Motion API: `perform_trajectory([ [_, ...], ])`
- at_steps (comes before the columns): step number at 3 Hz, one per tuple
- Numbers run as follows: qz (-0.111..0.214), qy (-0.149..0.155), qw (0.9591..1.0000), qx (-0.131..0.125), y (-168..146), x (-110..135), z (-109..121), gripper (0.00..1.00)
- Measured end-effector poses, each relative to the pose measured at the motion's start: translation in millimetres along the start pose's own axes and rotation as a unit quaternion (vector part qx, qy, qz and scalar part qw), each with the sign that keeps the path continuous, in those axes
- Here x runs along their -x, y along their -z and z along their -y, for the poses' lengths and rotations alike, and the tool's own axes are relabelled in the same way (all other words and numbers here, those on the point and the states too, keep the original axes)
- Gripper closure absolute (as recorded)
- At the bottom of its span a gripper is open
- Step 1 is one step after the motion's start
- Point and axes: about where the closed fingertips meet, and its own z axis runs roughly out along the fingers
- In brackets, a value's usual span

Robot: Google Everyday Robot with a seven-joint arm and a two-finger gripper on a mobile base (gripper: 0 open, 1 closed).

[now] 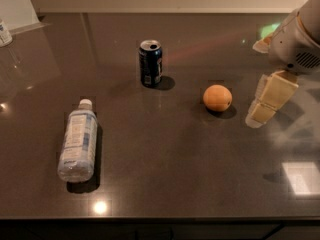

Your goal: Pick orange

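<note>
Camera view looks down on a dark, glossy worktop (165, 179) whose front edge runs along the bottom of the picture, with a broad bare strip just behind it. Nearest, at the left, a clear plastic bottle (78, 145) lies on its side with its white cap pointing away from the front edge. Its label is white and pale blue, and the writing on it cannot be read.

Further back, right of centre, the orange (217, 98) rests on the worktop by itself. It is slightly oval, with its long axis running roughly left to right, and no stem end can be made out. Bare worktop surrounds it on all sides, and the bottle is well apart from it.

Near the orange on its right, apart from it, hangs the gripper (261, 113), a cream-coloured part angled down and to the left with its tip well above the worktop. Whether it is open or closed cannot be told. It holds nothing. The white arm (295, 41) rises above it to the right edge of the picture.

Behind and to the left of the orange, a dark blue can (150, 63) stands upright, taller than the fruit. Its printing is illegible. At the far left edge sits a small labelled container (4, 32), only partly visible.
</note>
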Motion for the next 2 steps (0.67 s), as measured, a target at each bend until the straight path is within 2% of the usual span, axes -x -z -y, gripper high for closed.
perform_trajectory([
  [2,0.04,0.007,0.9991,0.016,-51.4,5.9,8.8,0.0],
])
